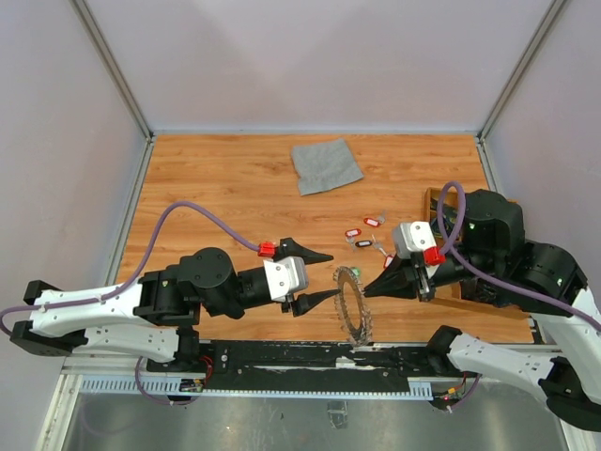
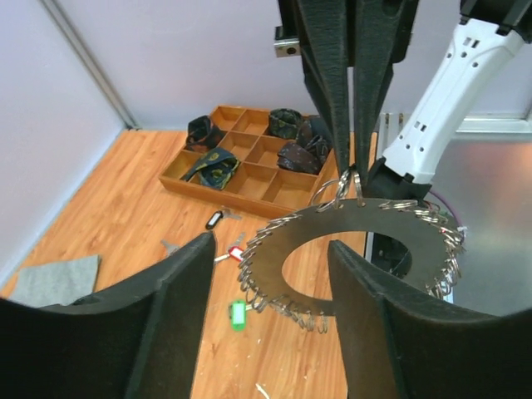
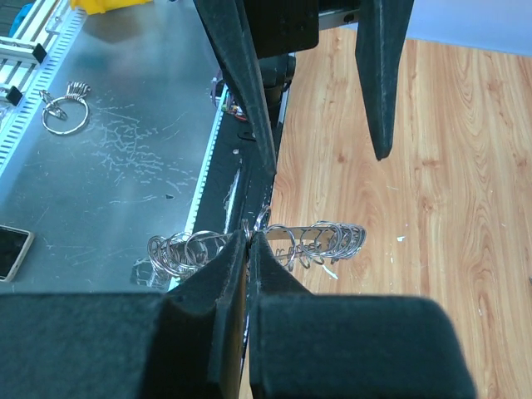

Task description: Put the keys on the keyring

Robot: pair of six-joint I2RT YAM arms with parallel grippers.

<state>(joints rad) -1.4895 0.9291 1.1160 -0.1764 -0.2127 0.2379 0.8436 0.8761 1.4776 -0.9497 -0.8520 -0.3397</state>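
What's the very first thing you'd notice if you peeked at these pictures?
The big, spiky silver keyring grabs the eye, held upright between the two arms near the front edge of the wooden table. The right arm pinches its rim with shut jaws, while the left arm has its jaws open on either side of it. Behind the keyring, little keys with bright tags lie scattered on the wood.

Upright keyring [image 1: 353,303], pinched by right gripper [image 1: 368,291], blocks gap between arms. left gripper [image 1: 331,275] flanks it, fingers spread. Behind: scattered keys [image 1: 366,233]. tray [image 1: 432,195] walls right. Passable: bare wood toward cloth [image 1: 325,165].
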